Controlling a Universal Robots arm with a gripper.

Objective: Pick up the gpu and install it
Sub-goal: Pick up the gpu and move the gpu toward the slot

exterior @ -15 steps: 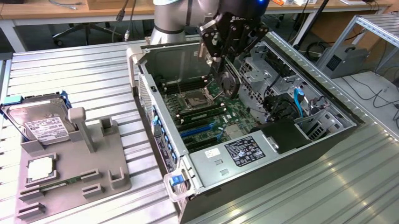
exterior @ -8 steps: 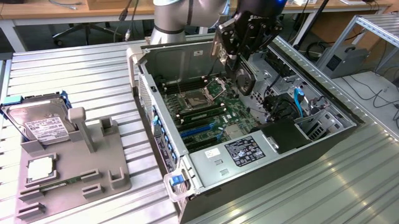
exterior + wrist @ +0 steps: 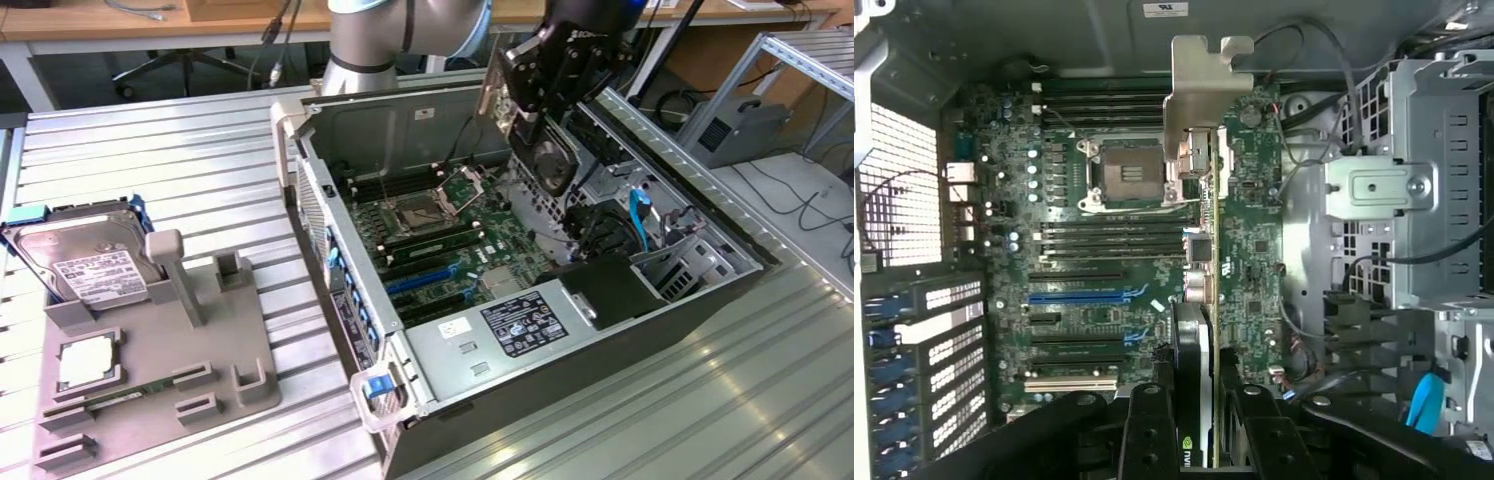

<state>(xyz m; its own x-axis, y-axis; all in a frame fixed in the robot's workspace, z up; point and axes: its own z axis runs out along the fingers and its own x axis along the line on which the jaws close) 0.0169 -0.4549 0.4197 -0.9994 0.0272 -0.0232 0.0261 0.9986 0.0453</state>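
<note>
As pincer (image 3: 1199, 415) grips gpu (image 3: 1192, 335), bracket (image 3: 1199, 90) clears motherboard (image 3: 1104, 280).

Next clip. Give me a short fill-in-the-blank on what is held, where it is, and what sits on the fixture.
1. The hand is shut on the ____.
2. That part hangs over the open computer ____, not yet seated in a slot.
3. The hard drive sits on the gray fixture at the exterior view's ____.
Missing words: gpu; case; left.
</note>
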